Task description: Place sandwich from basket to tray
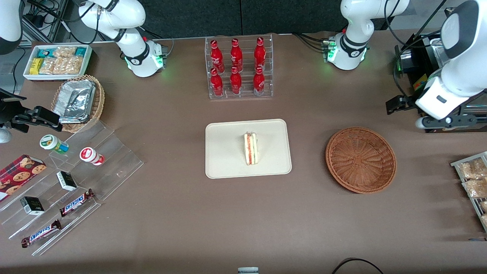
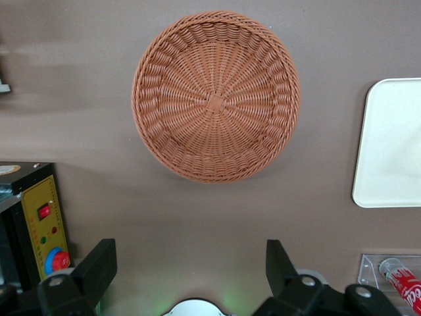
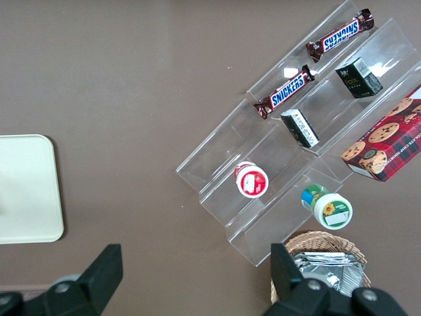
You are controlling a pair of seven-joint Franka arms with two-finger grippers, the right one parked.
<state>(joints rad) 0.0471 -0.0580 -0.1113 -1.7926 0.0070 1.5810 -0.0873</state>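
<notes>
The sandwich (image 1: 251, 148), a pale wedge with red filling along its cut edge, lies near the middle of the cream tray (image 1: 228, 167). The reddish-brown wicker basket (image 1: 360, 160) holds nothing and stands beside the tray, toward the working arm's end. In the left wrist view the basket (image 2: 216, 105) lies below the camera, and one edge of the tray (image 2: 391, 145) shows. My gripper (image 2: 191, 253) hangs high above bare table. It is farther from the front camera than the basket. It is open, with nothing between its fingers (image 2: 99, 263).
A clear rack of red bottles (image 1: 239, 68) stands farther from the front camera than the tray. A black control box (image 2: 43, 230) sits close to the working arm. Snack packs (image 1: 473, 179) lie at that end; acrylic steps (image 1: 76, 179) and a foil-pack basket (image 1: 78, 101) at the parked arm's.
</notes>
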